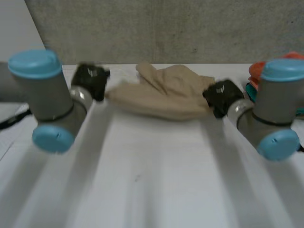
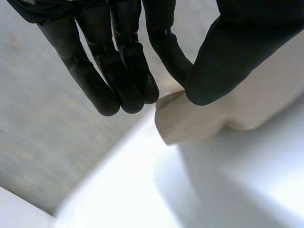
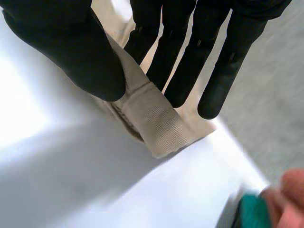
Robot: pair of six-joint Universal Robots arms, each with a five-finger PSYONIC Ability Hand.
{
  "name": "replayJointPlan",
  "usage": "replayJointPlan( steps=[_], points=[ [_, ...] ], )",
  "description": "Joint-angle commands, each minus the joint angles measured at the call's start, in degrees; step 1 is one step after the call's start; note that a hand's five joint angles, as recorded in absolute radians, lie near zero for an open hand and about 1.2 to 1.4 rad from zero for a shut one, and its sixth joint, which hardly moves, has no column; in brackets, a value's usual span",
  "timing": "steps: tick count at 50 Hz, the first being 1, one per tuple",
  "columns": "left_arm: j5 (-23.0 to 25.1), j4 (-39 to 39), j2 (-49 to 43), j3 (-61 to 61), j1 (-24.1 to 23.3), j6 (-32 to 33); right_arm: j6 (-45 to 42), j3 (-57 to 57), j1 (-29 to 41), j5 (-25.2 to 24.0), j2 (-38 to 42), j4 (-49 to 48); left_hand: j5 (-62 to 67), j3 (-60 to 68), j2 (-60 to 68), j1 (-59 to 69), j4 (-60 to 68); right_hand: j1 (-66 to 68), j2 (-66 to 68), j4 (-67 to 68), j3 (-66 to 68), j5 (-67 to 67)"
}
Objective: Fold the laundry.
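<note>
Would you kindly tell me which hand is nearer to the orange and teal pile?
Right. The right hand holds the beige cloth at the end beside the pile; the left hand is at the cloth's opposite end.

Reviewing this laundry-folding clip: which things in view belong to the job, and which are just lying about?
Part of the job:
- beige cloth, held up over the table between both hands
- left hand, pinching one end of it
- right hand, pinching the other end

Just lying about:
- orange and teal things, beyond the right arm
- white table, under the cloth and those things
</note>
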Motion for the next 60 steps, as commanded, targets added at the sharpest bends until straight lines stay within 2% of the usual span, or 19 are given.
replayJointPlan(
  steps=[1,4,5,9,11,15,23,24,27,28,31,32,33,34,36,41,47,54,60],
  points=[
    [1.31,-10.03,9.67,-15.45,-2.00,6.50,-4.77,9.10,-1.65,-1.85,-10.65,13.14,12.40,11.94,11.50,14.80,11.52,16.19,12.59,11.55,11.21,11.32],
    [-0.10,-17.23,13.54,-19.85,-3.93,10.37,-7.67,9.10,-2.18,-3.35,-12.42,22.29,12.40,11.94,11.50,14.80,11.52,16.19,12.59,11.55,11.21,11.32],
    [-1.15,-20.99,14.94,-21.43,-4.98,12.29,-10.29,8.93,-2.44,-4.23,-12.42,29.37,12.40,11.94,11.50,14.80,11.52,16.19,12.59,11.55,11.21,11.32],
    [-2.03,-28.57,15.66,-22.41,-6.57,14.85,-17.07,7.01,-3.06,-4.85,-11.29,45.22,12.40,11.94,11.50,14.80,11.52,16.19,12.59,11.55,11.21,11.32],
    [-2.03,-29.90,15.13,-21.62,-6.92,14.77,-17.35,5.51,-3.15,-4.68,-10.67,46.14,12.40,11.94,11.50,14.80,11.52,16.19,12.59,11.55,11.21,11.32],
    [-2.56,-27.72,11.97,-14.96,-7.45,14.33,-12.97,1.03,-2.88,-3.54,-7.77,42.11,12.40,11.94,11.50,14.80,11.52,16.19,12.59,11.55,11.21,11.32],
    [-5.02,-19.02,3.01,14.73,-5.08,13.02,-5.93,-18.55,-0.51,-0.81,-0.21,28.50,12.40,11.94,11.50,14.80,11.52,16.19,12.59,11.55,11.21,11.32],
    [-4.76,-16.66,1.52,22.25,-4.38,12.58,-4.71,-23.71,0.19,0.06,0.66,23.87,12.40,11.94,11.50,14.80,11.52,16.19,12.59,11.55,11.21,11.32],
    [-3.88,-12.08,-0.33,32.67,-3.06,11.52,-2.07,-30.51,1.07,1.74,1.46,15.32,12.40,11.94,11.50,14.80,11.52,16.19,12.59,11.55,11.21,11.32],
    [-3.27,-8.85,-1.38,38.70,-2.01,10.56,0.12,-34.10,1.77,3.31,1.64,9.29,12.40,11.94,11.50,14.80,11.52,16.19,12.59,11.55,11.21,11.32],
    [-3.35,-5.48,-2.80,45.77,-1.13,8.36,2.68,-37.21,2.83,5.08,1.64,0.99,12.40,11.94,11.50,14.80,11.52,16.19,12.59,11.55,11.21,11.32],
    [-3.79,-5.82,-3.15,48.58,-1.13,6.18,3.03,-38.52,3.27,5.43,1.81,-2.95,-13.90,-14.35,-14.79,-11.49,-14.77,16.19,12.59,11.55,11.21,11.32],
    [-4.05,-6.43,-3.50,49.30,-1.13,5.03,2.95,-38.71,3.70,5.52,1.90,-3.42,-29.98,-30.43,-30.87,-27.57,-30.86,16.19,12.59,11.55,11.21,11.32],
    [-4.40,-7.31,-3.50,49.40,-1.13,3.88,2.78,-38.71,3.88,5.52,1.90,-3.17,-42.46,-42.92,-43.36,-40.06,-43.34,16.19,12.59,11.55,11.21,11.32],
    [-6.07,-11.16,-2.63,47.31,-1.47,0.38,2.51,-37.92,5.02,5.61,2.16,-0.90,-52.32,-52.77,-53.21,-49.91,-53.20,16.19,12.59,11.55,11.21,11.32],
    [-8.01,-18.65,0.80,33.60,-2.09,-8.33,1.37,-32.04,6.87,5.70,2.25,2.81,-57.05,-57.51,-57.95,-54.65,-57.93,16.19,12.59,11.55,11.21,11.32],
    [-1.69,-17.78,2.39,16.10,-3.76,-22.21,-1.09,-26.58,7.22,6.92,1.55,0.53,-55.04,-55.49,-55.93,-52.63,-55.91,16.19,12.59,11.55,11.21,11.32],
    [5.34,-19.70,-0.07,10.73,-7.97,-35.48,-2.23,-25.88,10.03,8.60,-0.47,-0.09,-51.84,-52.30,-52.74,-49.44,-52.72,16.19,12.59,11.55,11.21,11.32],
    [7.54,-24.27,-4.72,12.91,-11.49,-43.92,-4.08,-25.53,13.02,9.82,-2.66,1.58,-51.84,-52.29,-52.73,-49.43,-52.72,16.19,12.59,11.55,11.21,11.32]
  ],
)
